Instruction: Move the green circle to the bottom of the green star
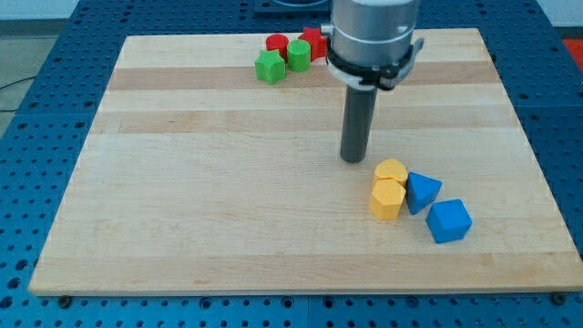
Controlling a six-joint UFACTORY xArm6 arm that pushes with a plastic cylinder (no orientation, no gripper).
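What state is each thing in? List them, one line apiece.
My tip: on the board, touching no block, up-left of the yellow pair.
Green star: near the top edge, touching the green circle.
Green circle: right of the star, not below it.
Red blocks: behind the green ones.
Yellow blocks: touching.
Blue blocks: side by side.

The arm [373, 32] is cut off by the view's top edge, and its wide housing hides part of the far red block [314, 41] (shape cannot be made out). The other red block [276, 43] sits partly behind the green star [271, 66] and green circle [298, 54].
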